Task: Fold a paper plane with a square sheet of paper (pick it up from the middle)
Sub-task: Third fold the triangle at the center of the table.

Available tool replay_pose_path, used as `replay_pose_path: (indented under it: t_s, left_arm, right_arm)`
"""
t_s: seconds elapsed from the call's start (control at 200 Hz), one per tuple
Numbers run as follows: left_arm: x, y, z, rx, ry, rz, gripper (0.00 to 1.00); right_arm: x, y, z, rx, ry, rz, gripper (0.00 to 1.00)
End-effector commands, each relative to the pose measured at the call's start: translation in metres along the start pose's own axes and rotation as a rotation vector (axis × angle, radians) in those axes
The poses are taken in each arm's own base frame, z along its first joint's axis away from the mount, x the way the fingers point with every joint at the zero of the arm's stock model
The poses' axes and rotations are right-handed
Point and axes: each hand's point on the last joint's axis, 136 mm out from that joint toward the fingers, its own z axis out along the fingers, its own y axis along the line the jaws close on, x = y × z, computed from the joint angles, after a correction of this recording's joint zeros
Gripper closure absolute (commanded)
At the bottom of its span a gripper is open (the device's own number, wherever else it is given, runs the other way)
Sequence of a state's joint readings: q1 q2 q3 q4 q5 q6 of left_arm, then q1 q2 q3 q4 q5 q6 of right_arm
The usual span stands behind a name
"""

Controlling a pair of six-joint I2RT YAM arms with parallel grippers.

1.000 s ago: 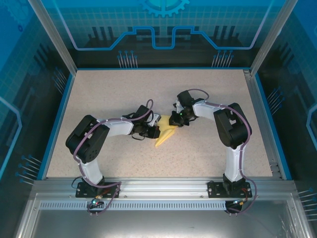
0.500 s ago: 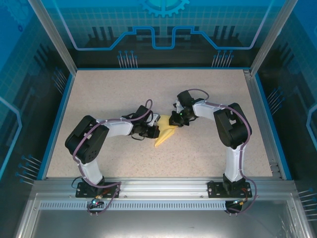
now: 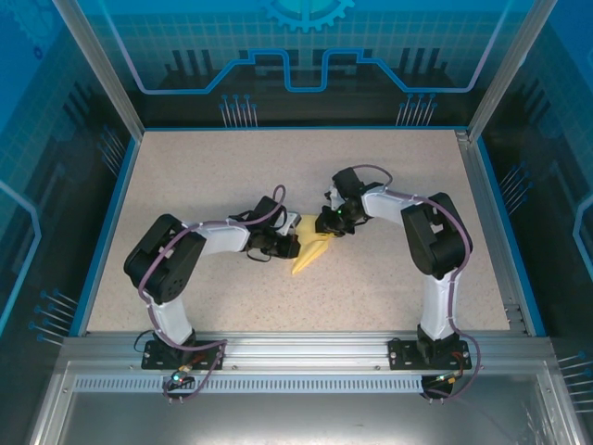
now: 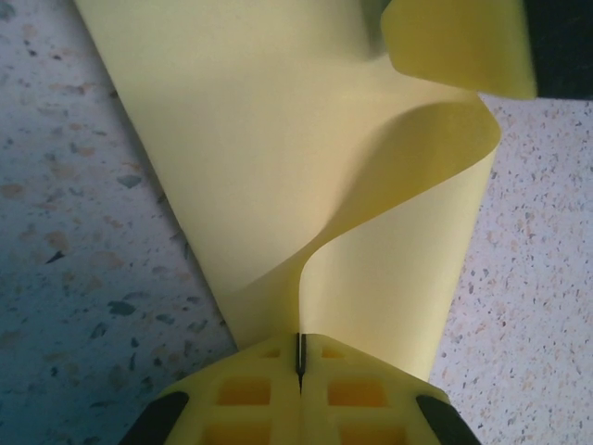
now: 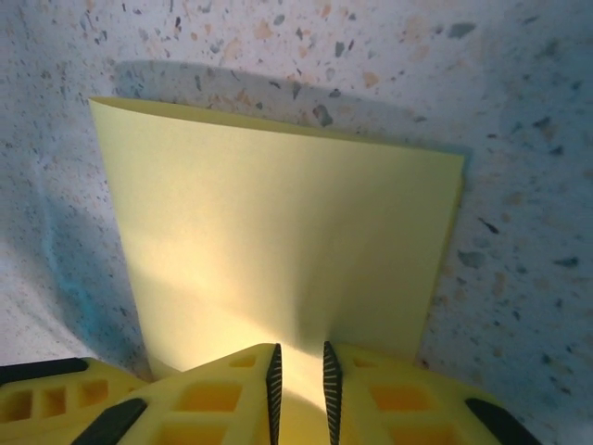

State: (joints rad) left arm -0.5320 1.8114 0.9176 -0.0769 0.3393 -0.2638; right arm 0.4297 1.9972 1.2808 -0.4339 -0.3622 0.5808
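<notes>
My left gripper is clenched on the sheet of paper. In the left wrist view its fingertips meet with only a thin dark line between them, and the pale-yellow paper comes out of that line. From the pinch one layer stands up and bends in a soft curve, and its far edge curls over. Under it another layer lies flat on the speckled table.

My right gripper is at the other side of the same paper. Its jaws stand a little apart, and in the narrow gap between its fingertips I see the yellow paper. Beyond them a flat panel spreads on the table.

From above, the paper is near the middle of the table, between my two grippers. It is folded to a narrow shape whose point turns toward my bases.
</notes>
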Motion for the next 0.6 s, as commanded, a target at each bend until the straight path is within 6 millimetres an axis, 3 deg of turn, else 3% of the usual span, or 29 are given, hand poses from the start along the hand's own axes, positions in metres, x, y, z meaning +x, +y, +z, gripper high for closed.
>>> replay_pose_path:
  t_s: [0.0,0.18,0.335,0.48,0.595]
  left_arm:
    - [0.013,0.007,0.008,-0.007,0.066,-0.027,0.96]
    - [0.007,0.003,0.009,0.01,0.068,-0.015,0.96]
    - [0.004,-0.001,0.007,0.018,0.065,0.002,0.96]
    - [-0.001,-0.006,0.003,0.025,0.049,0.012,0.95]
    - [0.0,-0.005,0.004,0.019,0.063,0.027,0.95]
  right_arm:
    - [-0.007,0.013,-0.032,-0.065,-0.054,0.007,0.74]
    - [0.001,0.009,-0.053,-0.062,-0.117,0.006,0.74]
    - [0.031,0.007,-0.051,-0.118,-0.115,0.046,0.87]
    - [0.06,0.016,-0.045,-0.2,-0.109,0.08,0.96]
    - [0.07,0.034,-0.041,-0.259,-0.132,0.07,1.0]
